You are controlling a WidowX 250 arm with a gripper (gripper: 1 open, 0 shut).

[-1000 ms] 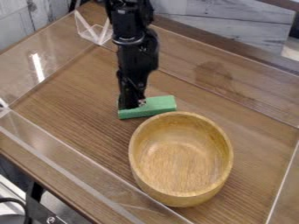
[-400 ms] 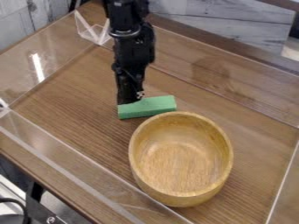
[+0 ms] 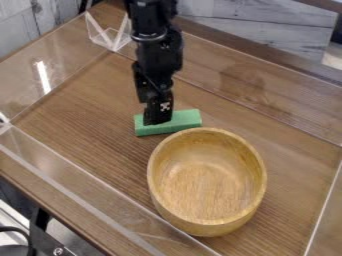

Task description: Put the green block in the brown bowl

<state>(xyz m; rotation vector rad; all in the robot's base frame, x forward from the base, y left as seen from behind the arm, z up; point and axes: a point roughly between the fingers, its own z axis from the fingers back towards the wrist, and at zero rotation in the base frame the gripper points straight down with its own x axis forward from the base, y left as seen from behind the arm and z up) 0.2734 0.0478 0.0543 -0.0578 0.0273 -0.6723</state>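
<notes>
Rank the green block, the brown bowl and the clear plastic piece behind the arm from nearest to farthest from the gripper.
1. Green block: directly under the gripper.
2. Brown bowl: in front, to the right.
3. Clear plastic piece: behind, up at the back left.

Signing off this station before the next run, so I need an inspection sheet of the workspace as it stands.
Surface: wooden table, clear walls around it.
Job's things: green block flat on the table, outside the brown bowl; bowl upright, empty.
Clutter: nothing seen.
Grippers: gripper points down over the block's left end; whether it is open or shut cannot be told.
Cables: a black one curves at the lower left edge, outside the clear walls.
Surroundings: pale wall behind, dark equipment at the lower left.
</notes>
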